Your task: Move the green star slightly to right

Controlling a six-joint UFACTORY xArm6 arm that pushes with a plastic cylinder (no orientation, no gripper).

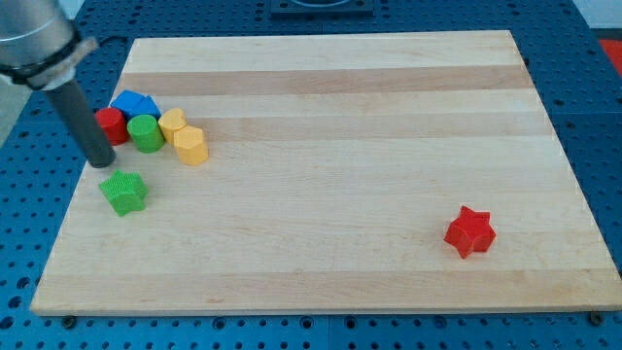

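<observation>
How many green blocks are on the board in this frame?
2. A green star near the view's left edge, just below my tip, and a green cylinder in the cluster above it. None seems hidden.

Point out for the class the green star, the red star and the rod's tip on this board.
green star [124, 192]: camera view, middle of its top face.
red star [470, 231]: camera view, middle of the block.
my tip [102, 161]: camera view, very end of the rod, just above and left of the green star.
</observation>
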